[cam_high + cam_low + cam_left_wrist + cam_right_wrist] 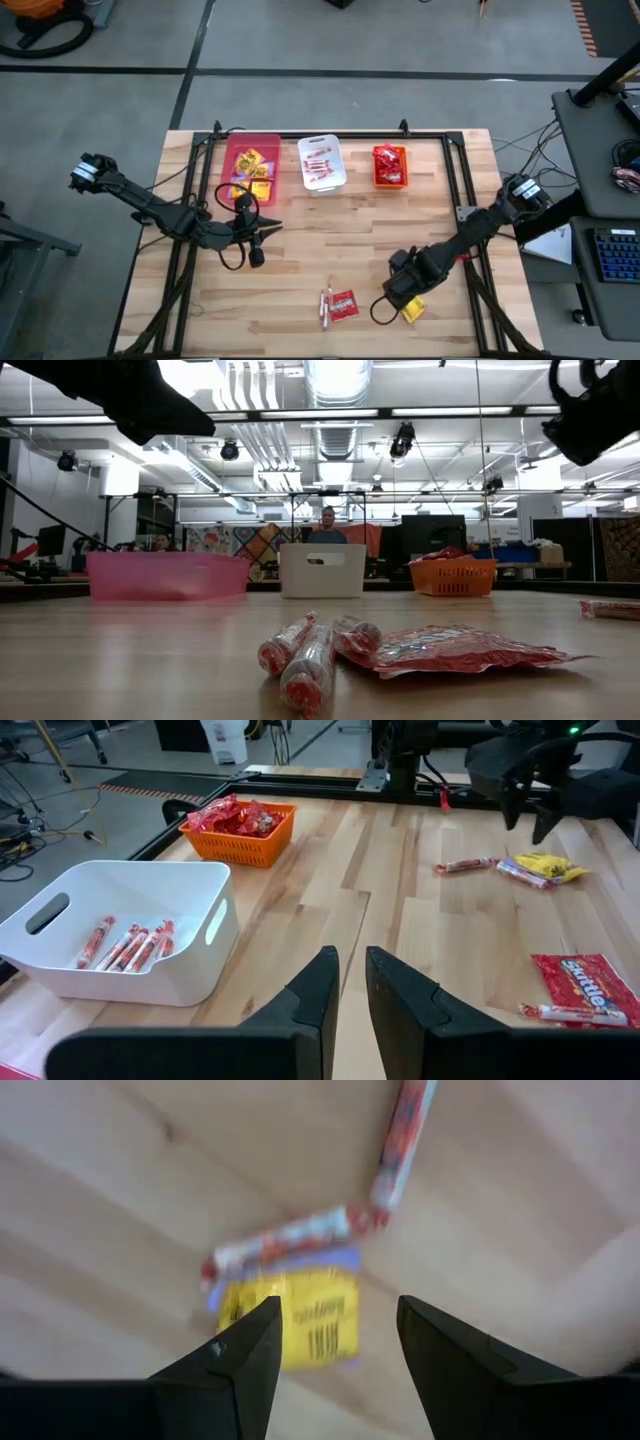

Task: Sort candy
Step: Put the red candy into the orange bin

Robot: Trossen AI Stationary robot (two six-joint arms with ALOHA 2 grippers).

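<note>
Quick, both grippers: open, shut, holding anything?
Left gripper: shut, holding nothing, near the pink plastic bin.
Right gripper: open, empty, above the yellow square candy packet on the wooden table.

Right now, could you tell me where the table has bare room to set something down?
Free: the wood between the white bin and the red packet, and the near left corner. Crowded: the back row of bins, and around the right gripper over the yellow packet.
</note>
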